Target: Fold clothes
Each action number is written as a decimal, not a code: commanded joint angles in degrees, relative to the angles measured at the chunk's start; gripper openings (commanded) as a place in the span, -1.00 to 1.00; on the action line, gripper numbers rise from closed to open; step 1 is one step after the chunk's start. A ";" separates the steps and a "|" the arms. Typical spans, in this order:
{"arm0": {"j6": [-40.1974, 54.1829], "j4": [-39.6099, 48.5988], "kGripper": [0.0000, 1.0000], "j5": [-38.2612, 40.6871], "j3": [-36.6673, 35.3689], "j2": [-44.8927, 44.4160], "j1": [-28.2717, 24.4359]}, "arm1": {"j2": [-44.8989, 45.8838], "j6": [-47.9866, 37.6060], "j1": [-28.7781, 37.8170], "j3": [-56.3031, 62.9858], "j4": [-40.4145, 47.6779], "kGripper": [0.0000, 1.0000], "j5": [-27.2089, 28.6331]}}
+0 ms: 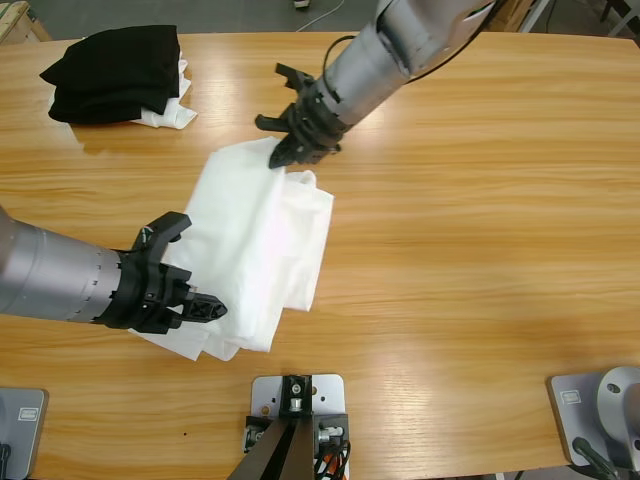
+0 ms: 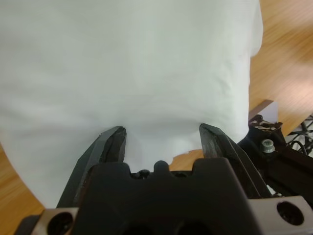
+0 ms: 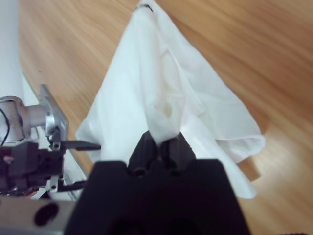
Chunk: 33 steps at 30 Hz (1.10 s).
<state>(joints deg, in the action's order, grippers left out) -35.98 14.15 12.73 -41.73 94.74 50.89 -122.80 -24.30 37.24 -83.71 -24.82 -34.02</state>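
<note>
Mid-fold at frame centre, your right gripper [image 1: 283,152] pinches the white T-shirt [image 1: 255,240] while the left gripper [image 1: 190,275] gapes wide at its lower-left edge; close it next, I judge.

bare table [image 1: 480,220] right of the t-shirt [image 1: 255,235]; black bundle [image 1: 115,72] blocks far-left corner.

White T-shirt [image 1: 262,240] mid-table, left gripper [image 1: 190,275] at its near edge, right gripper [image 1: 292,140] pinching far corner
</note>
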 commanded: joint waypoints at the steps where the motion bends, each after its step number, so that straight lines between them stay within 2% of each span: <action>1: -0.31 -2.20 0.17 2.39 0.76 5.01 1.31 | 8.07 -6.07 1.05 10.89 -5.92 -1.00 9.85; 8: -0.44 -2.20 0.17 2.72 0.51 5.28 1.54 | 6.45 -11.66 2.33 15.49 -9.63 -1.00 11.54; 18: -0.84 -3.25 0.17 2.74 0.62 6.03 2.61 | 4.55 -20.03 9.48 20.24 -10.33 -1.00 13.17; 19: -0.84 -3.25 0.17 2.74 0.69 5.98 2.67 | 4.53 -20.92 9.61 20.77 -10.33 -0.17 13.46; 20: -0.84 -3.25 0.17 2.74 0.69 5.98 2.72 | 4.76 -21.06 9.61 21.13 -10.46 0.89 13.46; 21: -0.84 -3.25 0.18 2.81 0.69 5.84 2.72 | 5.55 -21.13 9.61 21.57 -10.68 1.00 13.61; 23: -0.84 -3.25 0.31 2.83 0.62 5.49 2.72 | 7.52 -21.61 9.61 21.93 -13.29 1.00 15.09; 27: -0.93 -3.16 0.35 2.70 0.25 3.63 2.72 | 17.00 -22.31 9.61 22.82 -16.73 1.00 19.27; 30: -1.30 -2.87 0.65 1.91 0.02 0.69 2.65 | 24.87 -21.96 9.61 19.89 -23.89 1.00 21.00; 33: -1.90 -0.46 0.68 1.18 -1.02 -4.78 1.45 | 31.34 -20.48 9.61 12.98 -31.53 1.00 22.79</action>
<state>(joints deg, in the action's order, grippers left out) -36.26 11.49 14.61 -41.87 97.33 53.28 -105.64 -45.87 46.30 -63.29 -44.20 -14.96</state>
